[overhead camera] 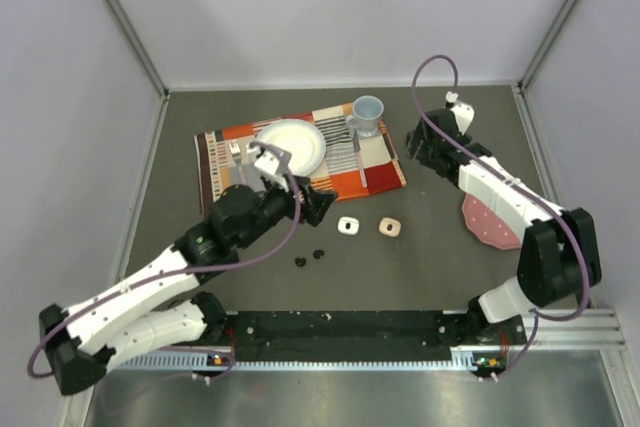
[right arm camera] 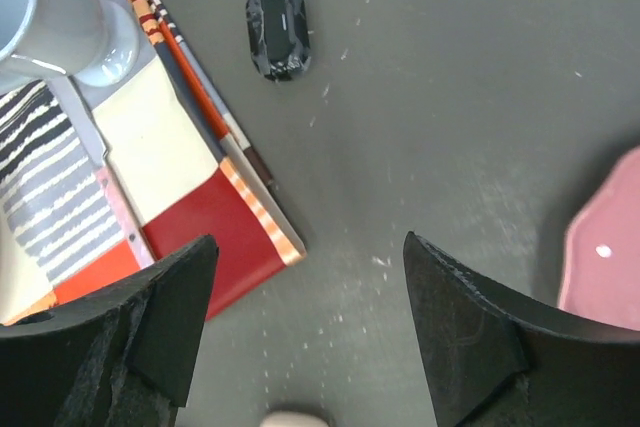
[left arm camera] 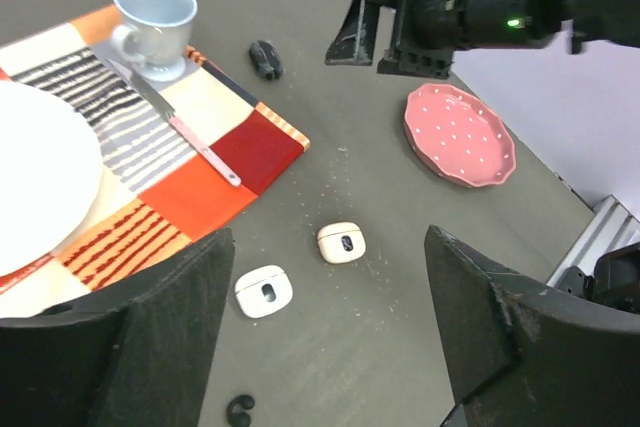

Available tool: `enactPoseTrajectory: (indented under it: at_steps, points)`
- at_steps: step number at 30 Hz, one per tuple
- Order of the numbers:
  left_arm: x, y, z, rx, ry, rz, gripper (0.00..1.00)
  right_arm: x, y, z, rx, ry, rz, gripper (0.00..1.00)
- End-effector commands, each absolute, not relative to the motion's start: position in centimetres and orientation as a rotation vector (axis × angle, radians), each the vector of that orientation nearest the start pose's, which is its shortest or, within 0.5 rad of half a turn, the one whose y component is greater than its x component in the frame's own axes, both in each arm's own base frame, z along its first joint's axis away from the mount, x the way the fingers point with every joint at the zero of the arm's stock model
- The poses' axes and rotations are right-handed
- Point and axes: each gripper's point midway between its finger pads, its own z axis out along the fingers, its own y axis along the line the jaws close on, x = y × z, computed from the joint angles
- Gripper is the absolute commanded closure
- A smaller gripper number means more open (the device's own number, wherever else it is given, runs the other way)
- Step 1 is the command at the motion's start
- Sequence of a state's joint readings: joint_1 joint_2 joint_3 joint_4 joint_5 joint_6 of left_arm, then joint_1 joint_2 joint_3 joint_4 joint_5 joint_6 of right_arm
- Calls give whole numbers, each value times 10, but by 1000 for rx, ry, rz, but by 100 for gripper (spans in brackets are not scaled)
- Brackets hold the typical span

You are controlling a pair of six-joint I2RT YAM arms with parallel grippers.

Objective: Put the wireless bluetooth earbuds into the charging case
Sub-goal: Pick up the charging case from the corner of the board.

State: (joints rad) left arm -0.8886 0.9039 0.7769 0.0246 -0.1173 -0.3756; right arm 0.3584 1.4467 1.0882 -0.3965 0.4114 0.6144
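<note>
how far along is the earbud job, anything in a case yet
Done: nothing visible; the black earbuds lie loose on the table, away from the black case. In hand: nothing; left end effector and right end effector are open and empty. To do: seat both buds. What the white case and beige case hold cannot be told.
</note>
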Motion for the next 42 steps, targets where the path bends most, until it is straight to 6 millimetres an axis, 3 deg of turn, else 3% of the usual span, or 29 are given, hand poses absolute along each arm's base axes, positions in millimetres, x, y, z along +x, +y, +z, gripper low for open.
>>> enactPoseTrajectory:
  at_steps: [1,2,4,5,6,7,8,10,16,25,42]
  points:
    - [216,-232,293,346,1646,-751,15,429,103,169,453,2116,118,28]
    - [215,-225,295,328,1639,-737,13,436,105,149,445,2164,101,30]
    - [208,-214,299,321,1610,-737,9,453,104,148,432,2169,89,37]
    - [206,-210,300,314,1601,-735,5,460,103,135,418,2192,54,38]
    - [203,-202,302,298,1588,-731,1,471,101,139,419,2178,47,38]
    - [201,-198,300,294,1594,-723,1,477,103,137,404,2183,52,38]
    - [200,-195,299,289,1594,-718,1,484,105,122,366,2218,35,38]
    - [197,-188,296,280,1593,-707,1,500,104,128,352,2203,19,37]
    - [196,-175,288,265,1609,-657,1,523,98,98,315,2283,-48,36]
    - [197,-172,282,271,1620,-633,1,528,96,65,291,2371,-57,37]
    - [200,-181,277,282,1639,-645,1,534,96,46,266,2421,-48,38]
